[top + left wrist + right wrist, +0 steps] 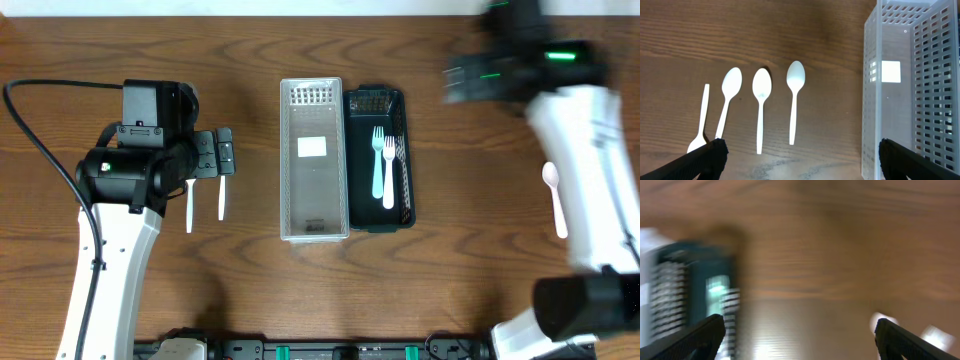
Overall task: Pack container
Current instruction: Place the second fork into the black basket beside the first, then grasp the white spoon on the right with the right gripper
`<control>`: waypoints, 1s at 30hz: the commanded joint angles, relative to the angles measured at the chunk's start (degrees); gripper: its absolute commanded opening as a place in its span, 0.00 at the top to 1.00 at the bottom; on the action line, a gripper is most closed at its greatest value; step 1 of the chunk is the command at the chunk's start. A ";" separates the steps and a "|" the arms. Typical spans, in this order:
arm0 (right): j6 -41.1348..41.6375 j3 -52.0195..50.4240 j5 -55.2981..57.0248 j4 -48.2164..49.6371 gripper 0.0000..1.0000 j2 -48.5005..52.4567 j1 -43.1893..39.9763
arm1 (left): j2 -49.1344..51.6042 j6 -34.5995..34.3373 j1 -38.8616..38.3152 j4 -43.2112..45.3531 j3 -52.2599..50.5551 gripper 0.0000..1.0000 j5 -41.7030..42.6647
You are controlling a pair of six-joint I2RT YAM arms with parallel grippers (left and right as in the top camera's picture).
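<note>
A white slotted container (313, 160) stands mid-table with a dark teal container (399, 200) touching its right side. In the teal one lie a pale blue fork (378, 160) and a white fork (389, 172). My left gripper (215, 160) hovers open and holding nothing over white utensils left of the white container. In the left wrist view, three white spoons (761, 100) lie side by side ahead of the left gripper (800, 160), with the white container (910, 90) at right. My right gripper (468, 82) is motion-blurred at the upper right, open and holding nothing (800, 337); the teal container (690, 280) sits to its left.
One white spoon (553, 200) lies near the right edge, beside the right arm's forearm. A fourth white utensil (702, 117) lies left of the three spoons. A black cable (40, 140) loops at the far left. The left arm's base is at the bottom left.
</note>
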 commanded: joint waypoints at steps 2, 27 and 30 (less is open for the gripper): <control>-8.22 -1.38 -0.46 -4.09 0.01 2.05 -12.61 | -0.09 0.74 0.13 0.13 0.83 0.02 -0.11; -16.50 -22.67 -4.20 8.83 0.06 21.35 -28.17 | -0.09 0.72 0.13 0.09 0.83 0.02 -0.11; -16.46 -22.67 -4.22 8.83 0.06 22.97 -28.17 | -0.09 0.72 0.13 0.11 0.83 0.02 -0.11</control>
